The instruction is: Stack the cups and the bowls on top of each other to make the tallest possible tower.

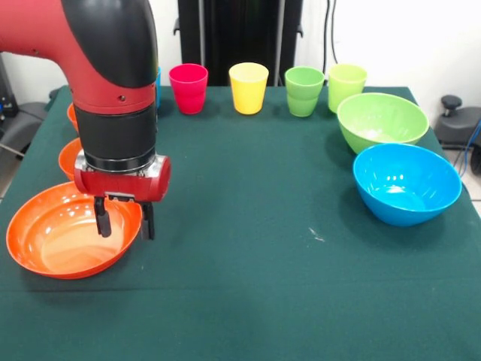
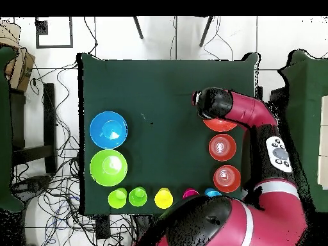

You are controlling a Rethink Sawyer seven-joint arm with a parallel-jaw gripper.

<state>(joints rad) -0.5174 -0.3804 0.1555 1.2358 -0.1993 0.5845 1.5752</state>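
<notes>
Nearest, the wide glossy orange plastic bowl [image 1: 64, 237] rests on the green tabletop [image 1: 263, 248]; the gripper [image 1: 125, 220] hangs over its right rim, black fingers [image 1: 102, 219] apart, holding nothing.

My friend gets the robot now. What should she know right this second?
Gripper: open, empty, over the wide orange bowl's right rim.
Two small orange bowls sit apart behind it, mostly hidden by the arm in the front view.
Pink cup, yellow cup and green cups line the table's far edge; a blue cup is partly hidden.
Lime green bowl and blue bowl stand separately.
Done: nothing stacked yet. Left: the whole tower.
</notes>
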